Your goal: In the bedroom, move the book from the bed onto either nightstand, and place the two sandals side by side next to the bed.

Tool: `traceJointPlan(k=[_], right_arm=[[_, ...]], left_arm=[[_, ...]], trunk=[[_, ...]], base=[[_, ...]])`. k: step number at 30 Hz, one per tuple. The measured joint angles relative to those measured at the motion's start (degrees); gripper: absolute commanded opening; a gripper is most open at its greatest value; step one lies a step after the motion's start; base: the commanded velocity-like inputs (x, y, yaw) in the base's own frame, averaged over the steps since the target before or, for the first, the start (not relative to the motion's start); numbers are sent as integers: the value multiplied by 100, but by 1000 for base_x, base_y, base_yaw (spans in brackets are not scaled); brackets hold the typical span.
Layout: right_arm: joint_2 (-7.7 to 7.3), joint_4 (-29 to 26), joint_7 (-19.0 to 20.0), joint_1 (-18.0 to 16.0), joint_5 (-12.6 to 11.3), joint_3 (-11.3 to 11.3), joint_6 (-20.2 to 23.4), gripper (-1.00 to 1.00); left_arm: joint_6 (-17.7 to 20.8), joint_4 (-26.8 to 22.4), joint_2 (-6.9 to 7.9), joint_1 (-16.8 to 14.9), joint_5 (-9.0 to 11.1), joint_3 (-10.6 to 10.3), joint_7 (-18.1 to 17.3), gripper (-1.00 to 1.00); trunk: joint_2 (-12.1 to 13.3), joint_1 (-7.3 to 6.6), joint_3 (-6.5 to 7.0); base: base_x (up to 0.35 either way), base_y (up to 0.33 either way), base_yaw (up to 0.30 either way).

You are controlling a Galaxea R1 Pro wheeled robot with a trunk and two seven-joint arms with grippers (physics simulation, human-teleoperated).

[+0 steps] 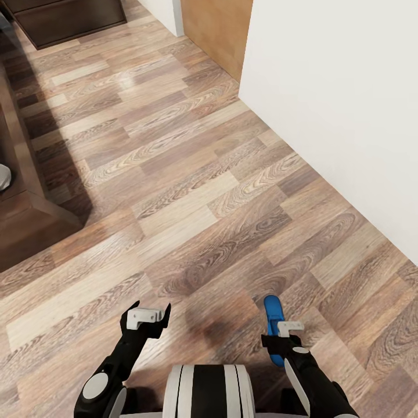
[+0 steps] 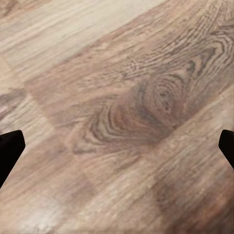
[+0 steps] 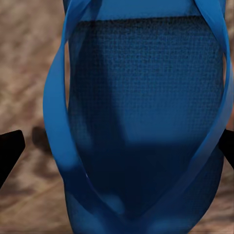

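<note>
Right end effector (image 1: 277, 335) open over a blue sandal (image 1: 273, 325) on the floor (image 1: 191, 191), left end effector (image 1: 148, 316) open and empty; placing both sandals looks undone.

Landmark: the floor (image 1: 191, 191). The wall (image 1: 348, 98) borders the floor on the right. A door (image 1: 217, 29) stands at the wall's far end. Wooden furniture (image 1: 23, 191) borders the floor on the left. A sandal (image 1: 273, 325) lies on the floor's near right part, under the right tool (image 1: 284, 337). The left tool (image 1: 145, 316) hangs above its near left part.
</note>
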Motion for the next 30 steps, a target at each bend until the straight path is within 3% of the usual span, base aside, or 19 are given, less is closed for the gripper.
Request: traceJointPlan(k=[3,4,30], right_arm=[[0,0,-2,0,0,1,0,100],[0,0,-3,0,0,-1,0,-100],[2,0,1,0,0,1,0,-100]], left_arm=[[0,0,0,0,0,0,1,100],[0,0,0,0,0,0,0,100],[8,-4,0,0,0,0,7,100]], trunk=[[0,0,0],[0,0,0],[1,-3,22]], base=[[-1,0,0],[0,0,0],[0,0,0]])
